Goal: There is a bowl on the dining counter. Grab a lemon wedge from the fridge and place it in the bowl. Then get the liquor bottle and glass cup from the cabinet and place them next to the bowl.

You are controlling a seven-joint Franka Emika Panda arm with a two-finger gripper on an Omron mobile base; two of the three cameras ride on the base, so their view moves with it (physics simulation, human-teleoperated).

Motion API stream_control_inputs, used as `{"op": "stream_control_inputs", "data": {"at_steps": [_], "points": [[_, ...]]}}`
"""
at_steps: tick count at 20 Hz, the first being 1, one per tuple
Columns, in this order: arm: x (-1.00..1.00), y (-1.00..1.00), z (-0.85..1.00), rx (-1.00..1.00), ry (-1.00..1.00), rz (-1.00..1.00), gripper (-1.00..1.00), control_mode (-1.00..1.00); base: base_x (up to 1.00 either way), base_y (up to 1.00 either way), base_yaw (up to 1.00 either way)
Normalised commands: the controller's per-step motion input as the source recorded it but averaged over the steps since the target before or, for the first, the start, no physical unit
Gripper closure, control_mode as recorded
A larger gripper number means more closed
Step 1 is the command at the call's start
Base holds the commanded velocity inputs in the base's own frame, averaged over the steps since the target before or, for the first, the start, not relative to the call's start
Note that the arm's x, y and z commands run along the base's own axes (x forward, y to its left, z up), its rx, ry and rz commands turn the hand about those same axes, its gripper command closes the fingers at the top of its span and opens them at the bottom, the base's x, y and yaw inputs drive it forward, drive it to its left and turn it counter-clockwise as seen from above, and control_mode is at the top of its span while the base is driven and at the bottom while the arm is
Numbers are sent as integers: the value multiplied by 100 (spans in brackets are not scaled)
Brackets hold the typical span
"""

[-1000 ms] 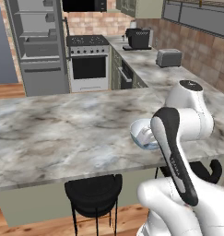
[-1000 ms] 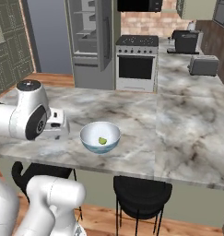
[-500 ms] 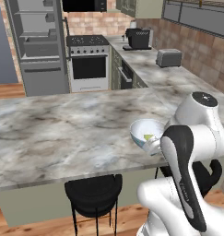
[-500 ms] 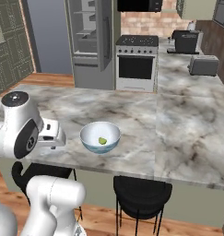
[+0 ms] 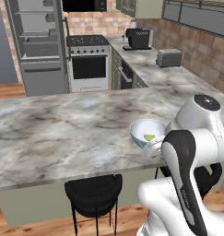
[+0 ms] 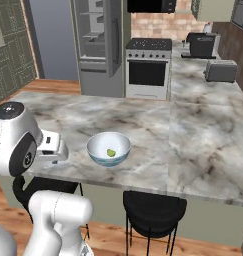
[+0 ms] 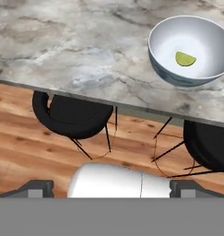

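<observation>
Over the last second I swung the arm back off the table (image 6: 158, 125), clear of the bowl (image 6: 108, 148). The lemon wedge (image 6: 111, 152) lay inside the bowl near the table's front edge, so that step looked done; bottle and cup remained. The pincer (image 7: 111, 186) stood wide and empty, its tips barely visible. The fridge (image 6: 97, 45) hung open.

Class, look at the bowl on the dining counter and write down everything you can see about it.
The bowl is round and white inside, with a pale blue, patterned outside and a smooth, glazed look. It stands upright near the front edge of the grey-veined marble dining counter, above the black stools. A small yellow-green lemon wedge lies inside on its bottom. Nothing else touches it.
</observation>
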Motion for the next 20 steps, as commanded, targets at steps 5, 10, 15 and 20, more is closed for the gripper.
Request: {"op": "stream_control_inputs", "data": {"at_steps": [5,10,15,20], "points": [[-28,1,29,1,-28,0,-100,-100,0,0,0],[-52,6,20,2,-24,0,-100,-100,0,0,0],[-27,8,1,0,-7,5,-100,100,-46,25,15],[0,0,0,0,0,0,-100,100,-44,61,56]]}}
